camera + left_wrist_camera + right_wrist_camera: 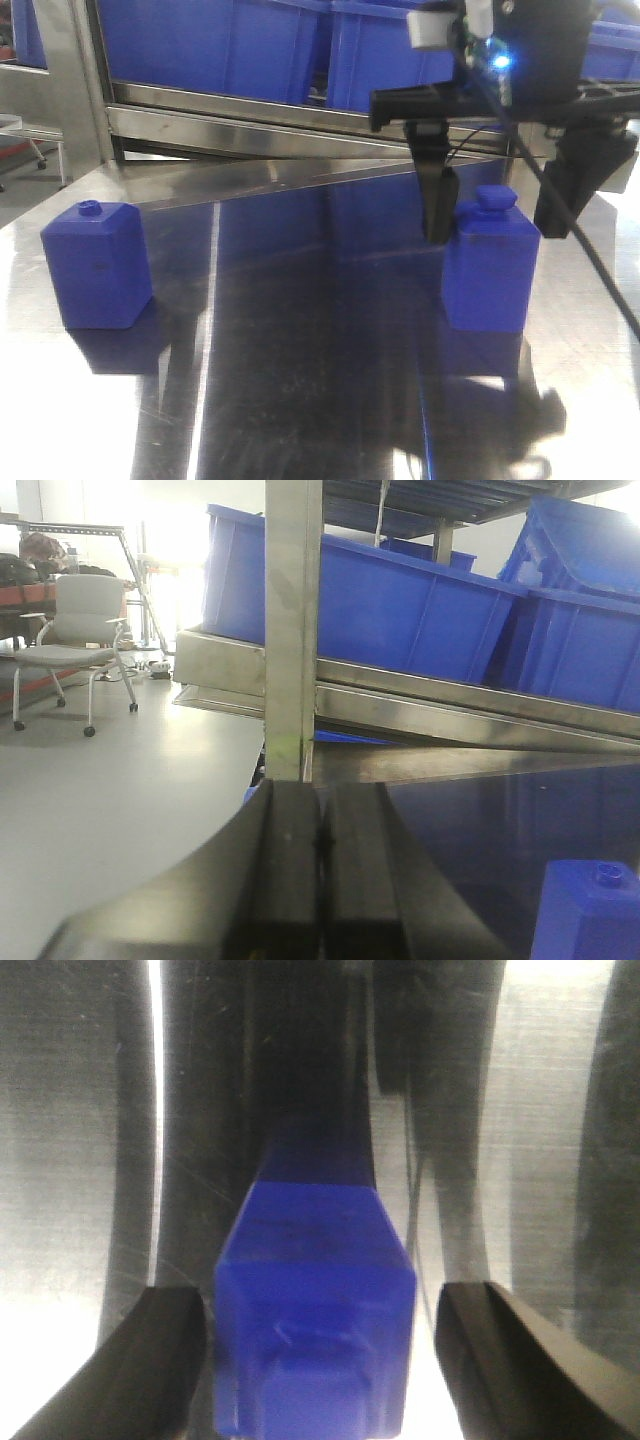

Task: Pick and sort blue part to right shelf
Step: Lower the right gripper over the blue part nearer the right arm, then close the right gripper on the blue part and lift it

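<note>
The blue part point(490, 265) stands upright on the steel table point(300, 380), right of centre, with its chunky cap on top. My right gripper point(495, 235) reaches down over it, open, one black finger on each side. In the right wrist view the blue part point(315, 1310) sits between the fingers point(130, 1370); the left finger is close against it and a gap shows on the right side. My left gripper point(320, 850) is shut on nothing, its pads pressed together. The right shelf point(300, 110), a steel rack with blue bins, stands behind the table.
A squatter blue block point(95, 265) with a small ring on top stands at the table's left, and the same block point(590, 910) shows in the left wrist view. A steel shelf post point(293, 630) and blue bins point(370, 600) rise ahead. An office chair point(85, 630) stands on the floor.
</note>
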`<state>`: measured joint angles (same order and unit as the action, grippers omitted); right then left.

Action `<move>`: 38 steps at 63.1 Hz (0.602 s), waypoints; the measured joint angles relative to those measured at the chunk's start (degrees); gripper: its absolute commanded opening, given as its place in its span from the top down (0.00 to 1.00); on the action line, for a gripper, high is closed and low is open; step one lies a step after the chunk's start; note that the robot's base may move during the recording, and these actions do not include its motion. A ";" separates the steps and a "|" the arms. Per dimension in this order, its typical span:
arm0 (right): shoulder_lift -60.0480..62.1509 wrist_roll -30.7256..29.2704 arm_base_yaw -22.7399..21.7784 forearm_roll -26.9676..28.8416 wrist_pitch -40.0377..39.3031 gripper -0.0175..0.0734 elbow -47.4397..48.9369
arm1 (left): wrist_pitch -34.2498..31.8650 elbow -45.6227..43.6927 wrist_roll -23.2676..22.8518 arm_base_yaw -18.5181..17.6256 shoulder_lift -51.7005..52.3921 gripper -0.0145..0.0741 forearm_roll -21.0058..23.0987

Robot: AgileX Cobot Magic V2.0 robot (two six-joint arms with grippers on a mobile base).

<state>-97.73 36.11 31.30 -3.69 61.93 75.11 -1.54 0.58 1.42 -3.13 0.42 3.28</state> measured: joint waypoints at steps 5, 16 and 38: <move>-0.43 0.21 0.00 0.45 -1.03 0.19 -1.05 | 0.00 0.00 0.00 0.00 0.00 0.68 0.00; -0.52 0.21 0.00 0.75 -2.68 0.19 -2.65 | 0.00 0.00 0.00 0.00 0.00 0.68 0.00; -2.32 0.35 0.00 0.75 -3.38 0.34 -2.65 | 0.00 0.00 0.00 0.00 0.00 0.68 0.00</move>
<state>-100.05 36.47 31.30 -2.94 58.55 72.46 -1.54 0.58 1.42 -3.13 0.42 3.28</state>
